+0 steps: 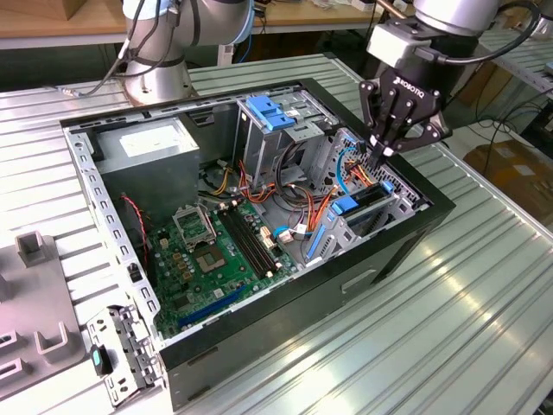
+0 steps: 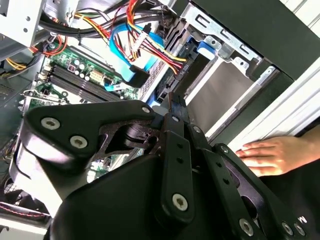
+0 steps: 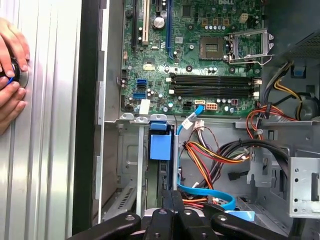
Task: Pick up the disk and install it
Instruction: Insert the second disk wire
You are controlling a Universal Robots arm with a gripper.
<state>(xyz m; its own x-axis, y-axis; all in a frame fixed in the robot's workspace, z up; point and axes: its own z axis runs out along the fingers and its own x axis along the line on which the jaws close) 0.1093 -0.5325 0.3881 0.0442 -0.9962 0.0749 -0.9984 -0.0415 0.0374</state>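
Note:
The disk (image 1: 370,199) stands on edge inside the small metal drive cage (image 1: 380,220) at the case's corner on the exterior view's right, with its blue carrier end (image 1: 346,206) facing the motherboard. The first wrist view shows that blue end (image 3: 160,146) in the cage slot and the dark edge of the disk behind it. My gripper (image 1: 380,154) hangs right above the disk's rear end, fingers shut together with nothing between them. In both wrist views the fingertips (image 3: 173,196) (image 2: 175,102) sit at the disk's rear edge; I cannot tell if they touch it.
Bundled red, yellow and blue cables (image 3: 210,160) lie right beside the cage. A tall cage with a blue latch (image 1: 270,112) and a grey power-supply box (image 1: 147,147) stand further back. A person's hand (image 3: 10,75) rests on the table outside the case wall. A second arm's base (image 1: 155,60) is behind.

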